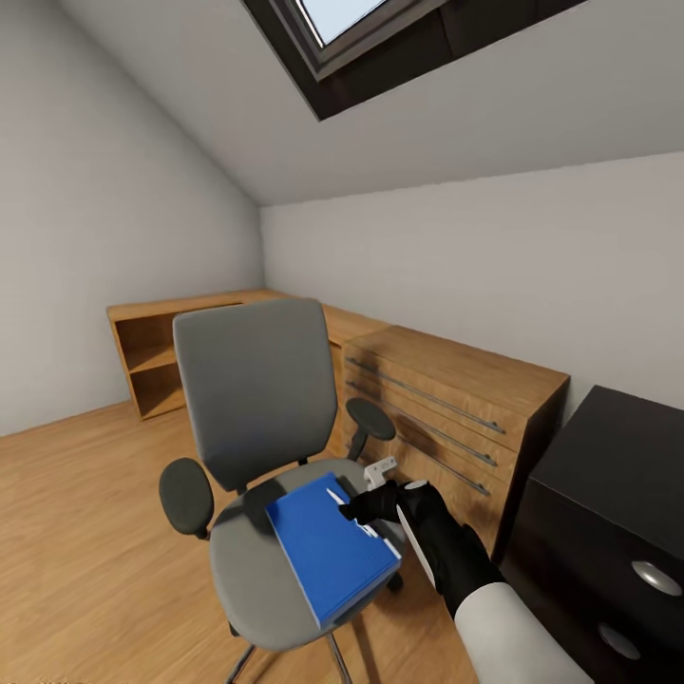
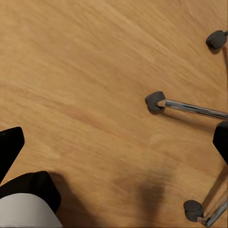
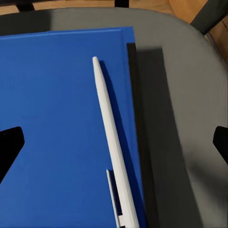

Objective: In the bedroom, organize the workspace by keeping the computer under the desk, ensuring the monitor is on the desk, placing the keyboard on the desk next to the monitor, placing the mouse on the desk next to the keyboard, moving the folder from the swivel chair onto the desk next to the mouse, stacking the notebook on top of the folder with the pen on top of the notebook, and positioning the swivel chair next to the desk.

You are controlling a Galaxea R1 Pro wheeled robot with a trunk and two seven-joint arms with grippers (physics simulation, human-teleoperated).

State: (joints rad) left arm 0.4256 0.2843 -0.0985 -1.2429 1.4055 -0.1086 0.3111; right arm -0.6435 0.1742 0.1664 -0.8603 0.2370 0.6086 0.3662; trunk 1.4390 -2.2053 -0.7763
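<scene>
The swivel chair (image 1: 256, 380), grey with black armrests, stands on the wood floor facing me. On its seat (image 1: 247, 570) lies the bright-blue folder (image 1: 328, 551), and a slim white pen (image 3: 111, 137) rests lengthwise on the folder (image 3: 57, 123). My right gripper (image 1: 369, 502) hovers at the folder's far right corner, over the seat (image 3: 180, 95). It is open (image 3: 114, 145), and its black fingertips (image 3: 9, 147) stand wide apart on either side of the pen. The left gripper (image 2: 116, 142) hangs open above the floor beside the chair's chrome base (image 2: 194, 109).
A light-wood drawer unit (image 1: 446, 399) stands just behind the chair against the wall, and an open wood shelf (image 1: 157, 356) sits in the back corner. At the right is a black cabinet (image 1: 608, 475) with round knobs. Castors (image 2: 155, 101) rest on the floor.
</scene>
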